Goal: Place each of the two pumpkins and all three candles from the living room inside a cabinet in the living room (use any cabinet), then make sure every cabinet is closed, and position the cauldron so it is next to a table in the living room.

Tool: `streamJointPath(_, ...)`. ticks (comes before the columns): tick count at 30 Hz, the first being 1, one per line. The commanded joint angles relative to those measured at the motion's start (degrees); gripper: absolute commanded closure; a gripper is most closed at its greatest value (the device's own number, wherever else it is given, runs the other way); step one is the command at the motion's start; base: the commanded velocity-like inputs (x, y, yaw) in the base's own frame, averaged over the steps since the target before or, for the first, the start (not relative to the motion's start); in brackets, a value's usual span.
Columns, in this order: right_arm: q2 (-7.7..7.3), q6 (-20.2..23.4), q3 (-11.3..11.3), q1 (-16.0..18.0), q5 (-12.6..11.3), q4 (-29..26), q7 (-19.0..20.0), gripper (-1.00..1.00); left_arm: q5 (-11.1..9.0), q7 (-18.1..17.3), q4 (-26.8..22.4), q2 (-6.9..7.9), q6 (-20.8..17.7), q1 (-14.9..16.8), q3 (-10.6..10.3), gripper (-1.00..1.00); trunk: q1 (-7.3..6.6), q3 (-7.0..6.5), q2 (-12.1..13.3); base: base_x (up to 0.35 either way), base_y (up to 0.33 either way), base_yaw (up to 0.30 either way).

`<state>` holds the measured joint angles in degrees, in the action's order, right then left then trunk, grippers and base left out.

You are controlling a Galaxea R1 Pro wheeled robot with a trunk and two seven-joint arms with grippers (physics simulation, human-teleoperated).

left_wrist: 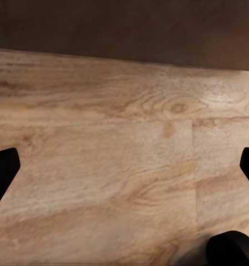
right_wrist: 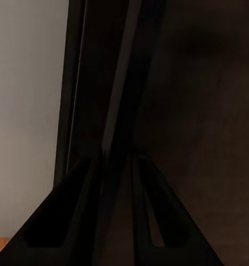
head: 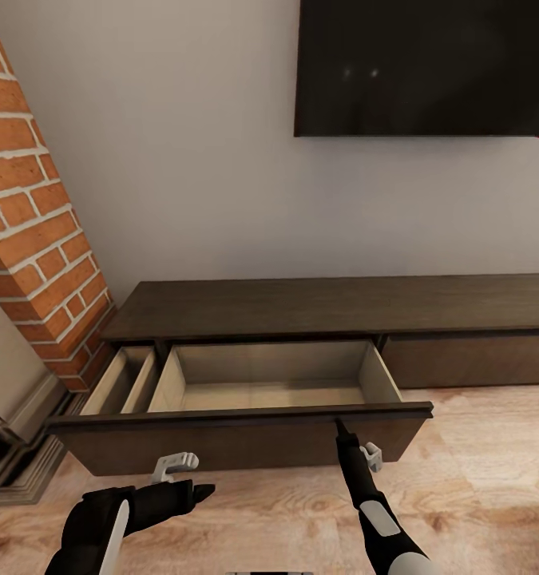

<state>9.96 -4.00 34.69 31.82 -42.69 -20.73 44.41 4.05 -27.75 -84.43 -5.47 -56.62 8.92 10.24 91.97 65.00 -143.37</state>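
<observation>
while facing the long dark brown cabinet (head: 325,307) from the head view, seeing its wide drawer (head: 269,387) pulled well out over the wooden floor (head: 477,479), pale beige inside and holding nothing. showing beside it, toward the brick column (head: 37,239), a narrower pale compartment (head: 125,382) also standing open. sharing one long dark front panel (head: 237,439) across both. staying shut further along the unit, another dark drawer front (head: 469,359). hanging on the grey wall (head: 189,160) above the cabinet, a black screen (head: 425,68).

reaching up from below, the right gripper (head: 342,427) meeting the top edge of the pulled-out front panel, tip touching or hooked over the lip. in the right wrist view, looking along two dark fingers (right_wrist: 74,221) lying close together with the thin edge of the dark panel (right_wrist: 122,138) running between them, so pinching the drawer front's rim, as far as the dim picture is letting on. showing a strip of grey wall at one side of that view.

hovering low over the floor in front of the drawer, the left gripper (head: 181,479), held apart from the cabinet and gripping nothing. in the left wrist view, peeking in at opposite edges of the picture, its dark fingertips (left_wrist: 3,169), spread wide with bare floor planks (left_wrist: 124,155) between them and the cabinet's dark base (left_wrist: 124,27) running across beyond.
</observation>
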Motion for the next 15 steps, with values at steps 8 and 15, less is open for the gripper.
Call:
streamJointPath(8,0.04,0.0,-0.8,0.0,0.3,0.2,0.3,1.0,0.4,-0.5,0.0,-0.06,-0.2,0.0,0.1,-1.0,-0.02,0.05,0.0,-0.075,0.008,0.0)
streamJointPath(15,0.04,0.0,-0.8,0.0,0.3,0.2,0.3,1.0,0.4,-0.5,0.0,-0.06,-0.2,0.0,0.1,-1.0,-0.02,0.05,0.0,-0.054,0.0,0.0)
